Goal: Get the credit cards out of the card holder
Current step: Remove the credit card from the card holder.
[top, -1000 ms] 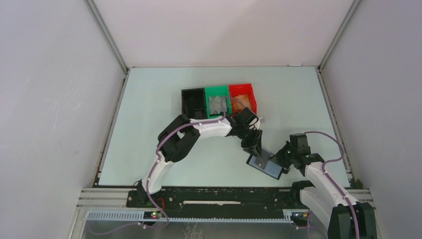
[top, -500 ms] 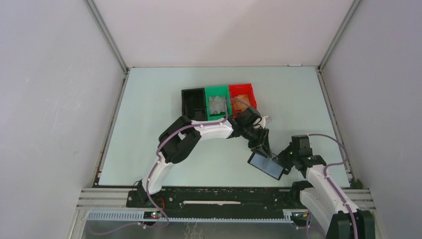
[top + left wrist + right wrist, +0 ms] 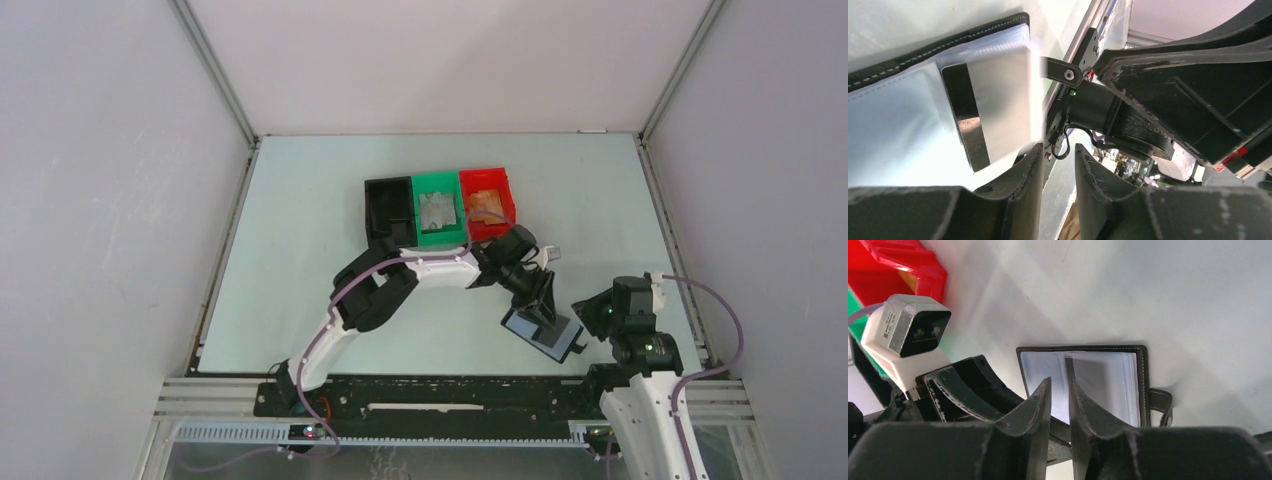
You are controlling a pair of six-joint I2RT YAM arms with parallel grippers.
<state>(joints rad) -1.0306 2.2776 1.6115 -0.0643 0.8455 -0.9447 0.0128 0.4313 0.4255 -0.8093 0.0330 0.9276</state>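
The card holder lies open on the pale table, clear sleeves facing up. The left gripper hangs directly over it, fingers a little apart with nothing between them. The right gripper points in from the side with the holder's strap tab. Its fingers show a slim gap and clamp nothing that we can see. A raised sleeve leaf stands just past their tips.

A silver card with a dark stripe sits in one sleeve, a corner just beside a left finger. We judge that drawing this card out is the step in hand. We would pinch only the card's exposed edge, not the plastic, near its middle. We would then pull low and straight along the sleeve's opening. The right gripper should pin the holder so it neither slides nor lifts. The glossy card may slip under a light grip.

Beyond the holder stand a black bin, a green bin and a red bin. The green bin holds grey cards and the red bin holds orange cards.

We can read no writing. The card's face is blurred, and the small label on the left wrist camera is too small to read.
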